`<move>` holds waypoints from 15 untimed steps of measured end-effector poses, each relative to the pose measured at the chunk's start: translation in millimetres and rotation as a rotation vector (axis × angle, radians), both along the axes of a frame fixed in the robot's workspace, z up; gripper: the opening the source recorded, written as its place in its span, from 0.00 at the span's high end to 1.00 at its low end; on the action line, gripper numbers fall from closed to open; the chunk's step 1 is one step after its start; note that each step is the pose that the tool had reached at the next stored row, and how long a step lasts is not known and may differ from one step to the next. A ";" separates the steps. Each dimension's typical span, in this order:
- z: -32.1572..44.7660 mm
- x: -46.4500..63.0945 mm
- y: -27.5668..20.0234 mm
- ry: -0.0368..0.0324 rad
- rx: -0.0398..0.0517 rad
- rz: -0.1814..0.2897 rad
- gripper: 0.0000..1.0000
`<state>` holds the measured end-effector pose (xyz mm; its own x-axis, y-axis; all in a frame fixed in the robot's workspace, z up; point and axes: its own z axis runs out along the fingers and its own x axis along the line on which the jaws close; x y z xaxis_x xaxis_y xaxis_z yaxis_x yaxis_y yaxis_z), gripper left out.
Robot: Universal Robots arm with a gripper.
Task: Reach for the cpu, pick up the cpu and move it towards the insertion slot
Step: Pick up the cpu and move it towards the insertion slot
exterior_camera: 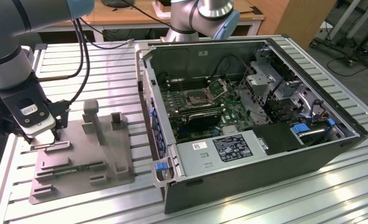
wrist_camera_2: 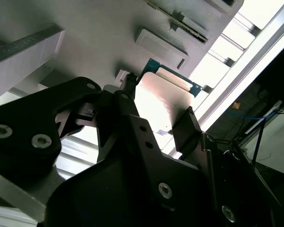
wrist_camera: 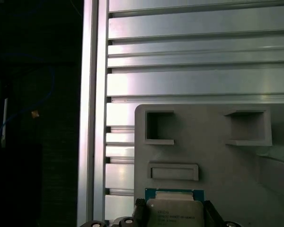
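The cpu [wrist_camera: 174, 213], a small flat chip with a silvery top and a green-edged board, sits between my gripper's two dark fingers [wrist_camera: 141, 210] in both wrist views. My gripper [exterior_camera: 44, 142] is at the exterior view's left, low over the far-left corner of a grey fixture [exterior_camera: 84, 154], and is shut on the cpu [wrist_camera_2: 156, 101], with a finger against each of its opposite edges. I cannot tell whether the chip rests on the fixture or is just off it. The insertion slot [exterior_camera: 196, 97], a square metal-framed socket with its bracket raised, lies on the motherboard inside the open computer case [exterior_camera: 258, 154].
The grey fixture has upright posts [exterior_camera: 92, 114] and pockets, and a green memory strip [exterior_camera: 78, 168] lies in it. The case's left wall [exterior_camera: 150, 116] stands between fixture and socket. A second arm's base [exterior_camera: 202, 18] stands behind the case. The slatted metal table's edge [wrist_camera: 92, 118] runs close by.
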<state>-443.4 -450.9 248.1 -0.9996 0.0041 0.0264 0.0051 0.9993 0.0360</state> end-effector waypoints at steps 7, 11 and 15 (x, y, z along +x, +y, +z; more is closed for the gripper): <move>3.1 0.0 0.0 -0.0004 0.0002 0.001 0.45; 4.4 0.0 0.0 -0.0002 0.0001 0.001 0.45; 5.7 0.0 0.0 -0.0002 0.0001 0.002 0.45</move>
